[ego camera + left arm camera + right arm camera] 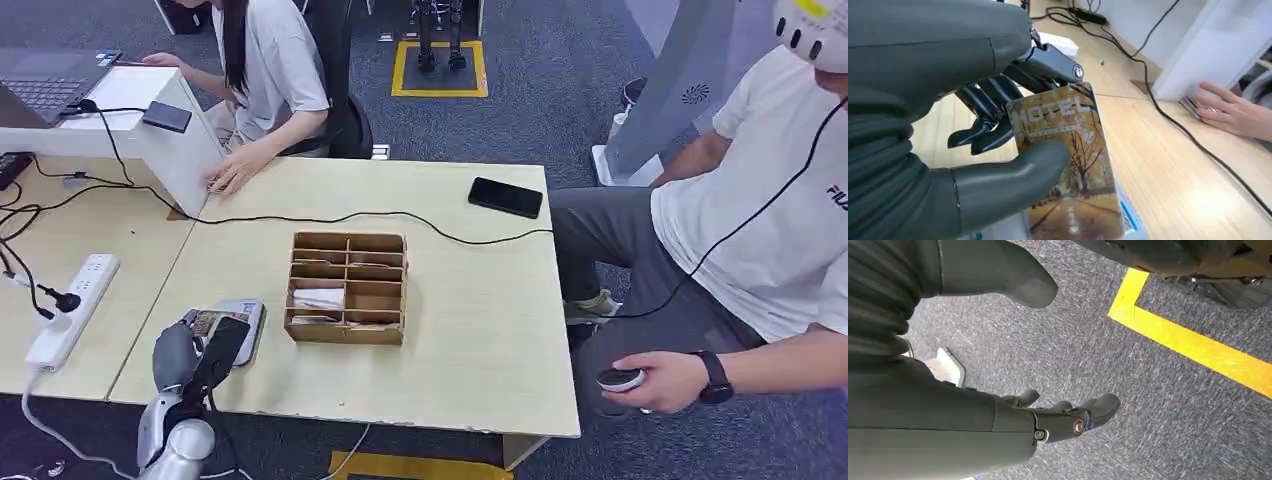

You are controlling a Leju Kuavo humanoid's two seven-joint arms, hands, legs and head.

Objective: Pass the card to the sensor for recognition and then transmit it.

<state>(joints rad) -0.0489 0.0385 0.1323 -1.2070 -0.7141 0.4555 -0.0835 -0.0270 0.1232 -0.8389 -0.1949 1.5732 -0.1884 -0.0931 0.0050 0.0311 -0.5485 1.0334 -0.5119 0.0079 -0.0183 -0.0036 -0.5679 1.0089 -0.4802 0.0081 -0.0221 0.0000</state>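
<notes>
— Over the sensor (243, 322) at the table's near-left, our left hand (998, 145) pinches the hotel card (1068, 165), thumb on its face.

— Thin, stiff, slick, we judge; keep gripping the edge. Our right hand (1058, 417) hangs loosely open.

Left arm: comes up from below, over the near edge of the bench (470, 400).
Left robot hand (200, 352): thumb in front and dark fingers (980, 130) behind pinch a card (1068, 165).
Right arm: hangs down low.
Right robot hand (1048, 415): holds nothing, fingers (1100, 407) spread apart.
</notes>
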